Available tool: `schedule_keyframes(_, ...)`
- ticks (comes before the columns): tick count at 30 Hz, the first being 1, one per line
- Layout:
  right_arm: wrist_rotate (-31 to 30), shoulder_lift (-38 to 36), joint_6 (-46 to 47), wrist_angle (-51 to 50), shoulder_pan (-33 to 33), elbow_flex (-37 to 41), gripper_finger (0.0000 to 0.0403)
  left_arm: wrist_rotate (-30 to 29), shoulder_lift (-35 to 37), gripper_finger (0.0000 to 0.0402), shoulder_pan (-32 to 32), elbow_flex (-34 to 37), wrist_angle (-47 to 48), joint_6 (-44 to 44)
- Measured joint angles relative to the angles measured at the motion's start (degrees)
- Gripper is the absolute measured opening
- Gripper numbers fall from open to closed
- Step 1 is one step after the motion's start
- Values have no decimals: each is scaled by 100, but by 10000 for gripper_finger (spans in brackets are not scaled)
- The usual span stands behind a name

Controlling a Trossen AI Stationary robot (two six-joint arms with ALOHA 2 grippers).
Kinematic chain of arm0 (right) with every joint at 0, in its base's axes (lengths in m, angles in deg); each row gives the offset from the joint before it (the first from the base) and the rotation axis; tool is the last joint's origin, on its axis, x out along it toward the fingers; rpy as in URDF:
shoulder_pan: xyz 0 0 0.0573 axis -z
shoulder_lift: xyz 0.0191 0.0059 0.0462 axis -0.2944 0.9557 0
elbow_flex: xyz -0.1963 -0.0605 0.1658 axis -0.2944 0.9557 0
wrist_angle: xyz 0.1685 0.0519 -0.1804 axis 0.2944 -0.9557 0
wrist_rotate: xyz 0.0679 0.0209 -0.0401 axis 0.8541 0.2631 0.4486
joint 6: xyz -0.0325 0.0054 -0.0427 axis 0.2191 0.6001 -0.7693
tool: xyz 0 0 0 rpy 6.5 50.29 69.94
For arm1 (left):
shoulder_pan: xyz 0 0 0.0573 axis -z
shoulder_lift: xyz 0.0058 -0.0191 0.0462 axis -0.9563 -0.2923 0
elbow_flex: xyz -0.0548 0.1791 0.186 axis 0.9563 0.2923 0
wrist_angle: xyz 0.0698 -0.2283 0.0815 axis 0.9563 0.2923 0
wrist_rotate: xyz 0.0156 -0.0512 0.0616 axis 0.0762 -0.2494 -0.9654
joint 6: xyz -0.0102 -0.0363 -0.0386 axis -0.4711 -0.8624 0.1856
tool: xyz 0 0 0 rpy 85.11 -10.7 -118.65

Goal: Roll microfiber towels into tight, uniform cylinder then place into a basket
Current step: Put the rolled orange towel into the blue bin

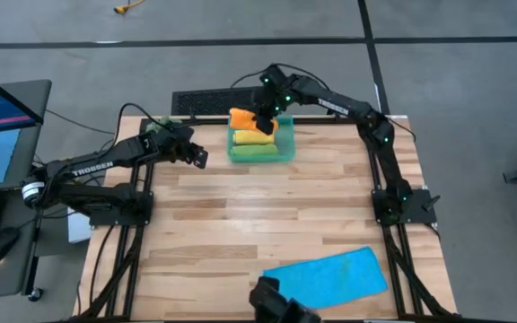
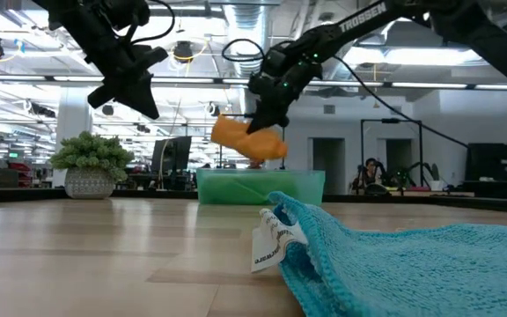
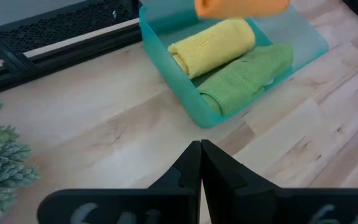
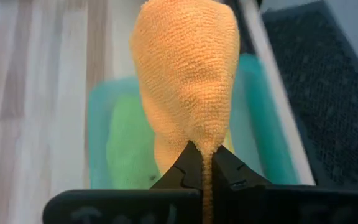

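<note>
The teal basket (image 1: 285,152) stands at the table's far middle with a yellow roll (image 3: 213,45) and a green roll (image 3: 247,78) lying in it. My right gripper (image 1: 264,120) is shut on a rolled orange towel (image 2: 246,139) above the basket's far side. My left gripper (image 1: 198,159), shut on nothing, hovers left of the basket. A flat blue towel (image 1: 328,275) lies at the table's near right. My right gripper pinches the orange roll at one end (image 4: 202,148) between its two fingers, coming slanting down from the table's far right. The roll is lifted clear above the basket and sticks out beyond the fingertips, roughly level in the low view.
A spiky green plant ball in a pot (image 2: 89,163) stands at the table's far left, close to my left arm. A dark grille (image 1: 206,101) lies behind the table's far edge. Bare wood (image 1: 267,215) spreads across the middle. A white tag (image 2: 269,242) hangs off the blue towel's corner.
</note>
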Motion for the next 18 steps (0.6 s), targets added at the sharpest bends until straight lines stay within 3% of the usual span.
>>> schedule_keyframes(11,-163,203,-831,-617,-233,3,17,51,0,0,0,0,1,-2)
schedule_keyframes(18,-159,312,-856,-491,-260,-9,15,60,0,0,0,0,0,-33)
